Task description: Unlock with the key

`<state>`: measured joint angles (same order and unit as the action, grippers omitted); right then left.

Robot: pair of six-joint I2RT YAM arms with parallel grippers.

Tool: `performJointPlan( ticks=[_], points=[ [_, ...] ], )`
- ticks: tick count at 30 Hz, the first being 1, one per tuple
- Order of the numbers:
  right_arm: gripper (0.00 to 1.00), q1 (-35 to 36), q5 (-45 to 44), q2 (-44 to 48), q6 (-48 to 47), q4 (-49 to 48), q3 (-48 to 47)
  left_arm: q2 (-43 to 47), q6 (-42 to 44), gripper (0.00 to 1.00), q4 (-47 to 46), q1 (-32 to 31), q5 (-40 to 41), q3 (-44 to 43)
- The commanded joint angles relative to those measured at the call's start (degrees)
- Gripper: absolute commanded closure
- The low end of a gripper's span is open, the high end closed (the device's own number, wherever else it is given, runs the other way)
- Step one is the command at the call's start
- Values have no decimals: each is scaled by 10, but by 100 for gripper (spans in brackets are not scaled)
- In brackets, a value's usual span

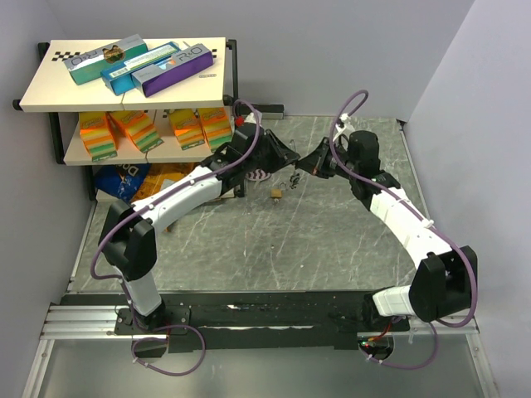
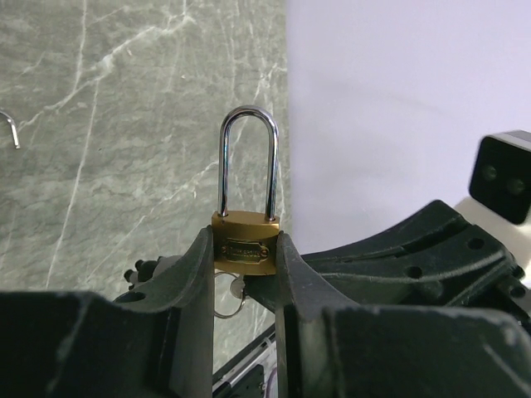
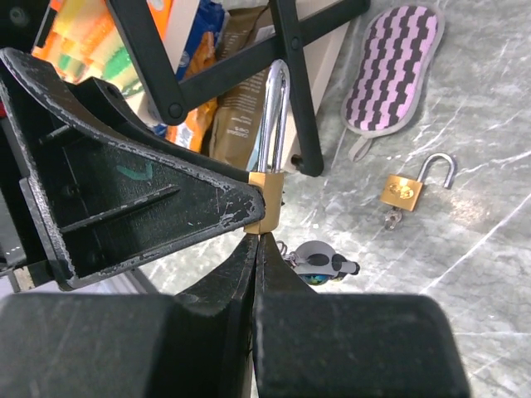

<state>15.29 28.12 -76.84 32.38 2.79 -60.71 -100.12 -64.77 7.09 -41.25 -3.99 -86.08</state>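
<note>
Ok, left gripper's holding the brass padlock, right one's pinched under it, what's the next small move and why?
Probably roll the right gripper to turn the key. The left gripper clamps the brass padlock with its shackle closed, and the right gripper is shut right under the lock's base, where that silver key pokes out.

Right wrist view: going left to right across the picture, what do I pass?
left gripper's finger → clamped padlock held upright at that finger's tip → small grey object → open padlock. The striped pad sits above the open padlock, so it is left out.
</note>
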Motion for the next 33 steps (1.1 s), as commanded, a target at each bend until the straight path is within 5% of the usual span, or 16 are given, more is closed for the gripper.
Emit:
performJointPlan(
  ticks=[1,16,27,33],
  points=[
    [100,-25,-26,-1,29,-125,-8,57,-17,99,-39,-38,-146,22],
    [100,-62,26,6,122,-127,-2,102,-14,99,-132,-38,-160,72],
    [99,-64,63,24,66,-85,-12,89,-9,99,-83,-35,-133,53],
    [59,-64,91,83,4,-10,28,77,15,99,-34,-11,-119,45]
  ],
)
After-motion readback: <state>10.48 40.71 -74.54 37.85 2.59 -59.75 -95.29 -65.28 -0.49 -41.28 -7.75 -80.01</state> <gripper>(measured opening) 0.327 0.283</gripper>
